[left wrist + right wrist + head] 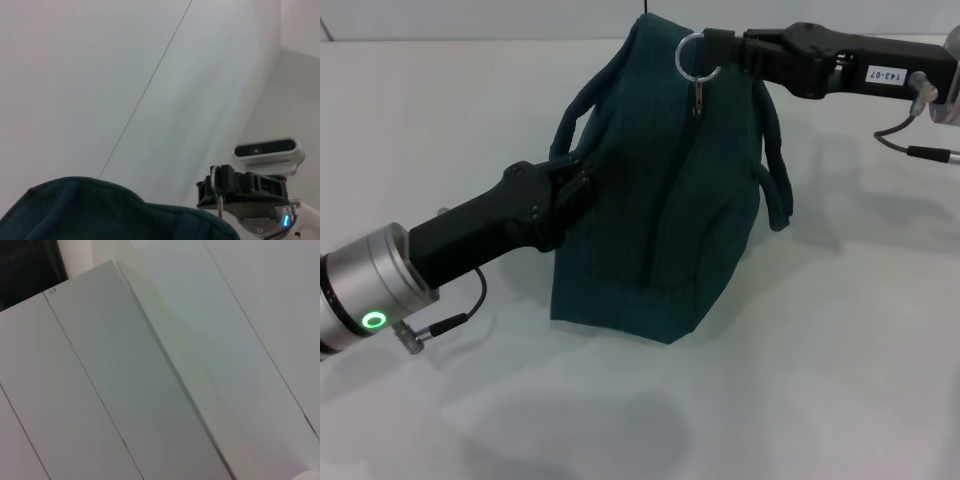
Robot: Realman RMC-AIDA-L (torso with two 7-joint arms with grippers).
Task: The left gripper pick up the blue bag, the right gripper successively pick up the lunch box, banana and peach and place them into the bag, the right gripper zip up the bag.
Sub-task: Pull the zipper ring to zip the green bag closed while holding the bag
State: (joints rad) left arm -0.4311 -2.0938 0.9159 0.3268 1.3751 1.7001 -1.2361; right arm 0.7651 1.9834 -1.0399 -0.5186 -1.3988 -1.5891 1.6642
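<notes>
Bag [660,230], dark teal-blue fabric, stands upright on the white table [800,400] near the middle of the head view, its zipper line running down the front face and looking closed along its visible length. A metal ring [688,56] with a small pull tab hanging under it sits at the top of the bag. The right gripper [725,50] reaches in from the right and is clamped on that ring at the bag's peak. The left gripper [570,175] comes from the lower left and presses into the bag's left side by the handle [570,110]; its fingers are buried against the fabric, so I cannot tell whether they are closed. A second handle [775,170] droops on the right side. In the left wrist view the bag's top edge [100,210] fills the lower part, with the right gripper [220,187] and ring [214,182] beyond it.
</notes>
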